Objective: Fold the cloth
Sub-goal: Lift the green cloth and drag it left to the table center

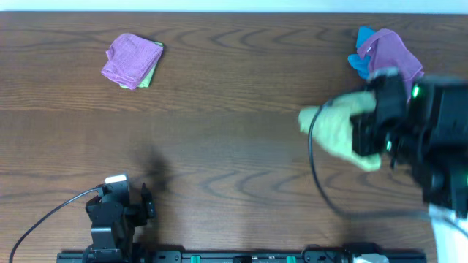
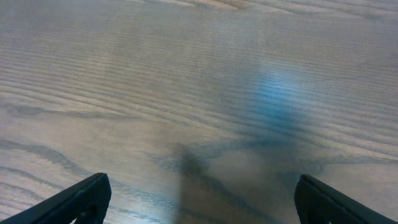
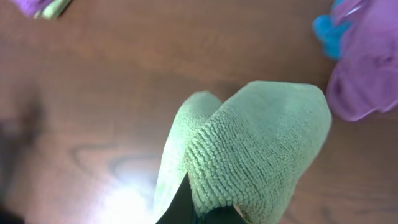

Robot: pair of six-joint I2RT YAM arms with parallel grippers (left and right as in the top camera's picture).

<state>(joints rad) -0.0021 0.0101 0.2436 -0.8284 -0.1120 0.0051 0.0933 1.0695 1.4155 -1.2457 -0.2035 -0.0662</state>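
The lime-green cloth (image 1: 338,126) hangs bunched from my right gripper (image 1: 373,128) over the right part of the table. In the right wrist view the cloth (image 3: 261,143) fills the middle and drapes over the fingers (image 3: 205,214), which are shut on it. My left gripper (image 1: 128,201) rests low at the front left, open and empty. In the left wrist view its two dark fingertips (image 2: 202,202) stand wide apart over bare wood.
A folded purple cloth on a green one (image 1: 133,60) lies at the back left. A purple cloth (image 1: 395,52) over a small blue cloth (image 1: 360,62) lies at the back right, close behind my right arm. A black cable (image 1: 322,186) loops below the right gripper.
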